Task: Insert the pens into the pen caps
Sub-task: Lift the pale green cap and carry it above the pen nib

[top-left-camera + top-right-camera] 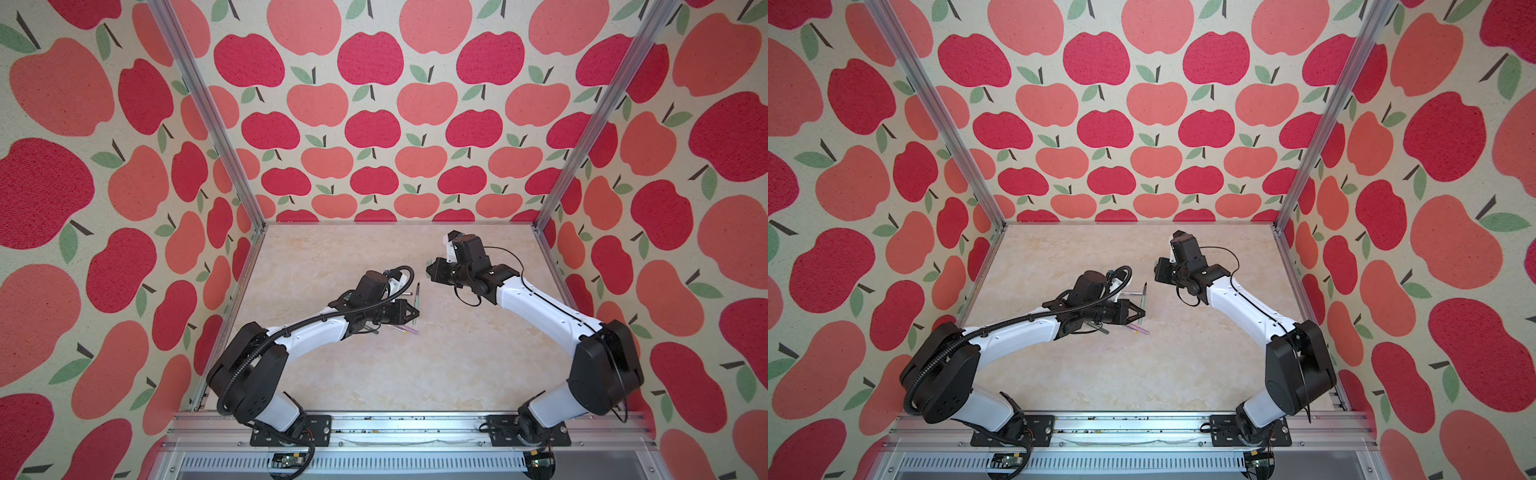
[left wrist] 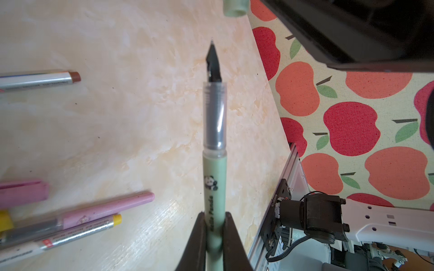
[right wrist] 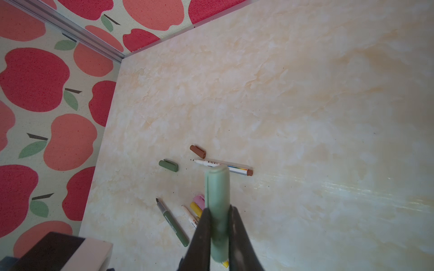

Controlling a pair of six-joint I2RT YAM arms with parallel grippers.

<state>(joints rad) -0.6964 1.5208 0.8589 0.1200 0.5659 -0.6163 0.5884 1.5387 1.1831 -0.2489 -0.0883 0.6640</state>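
Sage-green pen (image 2: 214, 140) sits clamped in the left gripper (image 2: 215, 214) over the middle of the marble-look tabletop (image 2: 117, 117). Its long axis runs toward the far edge, dark nib leading. Just beyond the nib, slightly off that axis, the right gripper (image 3: 219, 208) pinches the matching sage-green cap (image 3: 217, 187). Pen and cap are apart; the cap likely needs lining up before they meet.

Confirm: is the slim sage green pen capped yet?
Uncapped: sage green pen in left gripper shows bare tip; sage green cap apart, in right gripper.

In the left wrist view, the edge crops the sage green cap (image 2: 235, 8).
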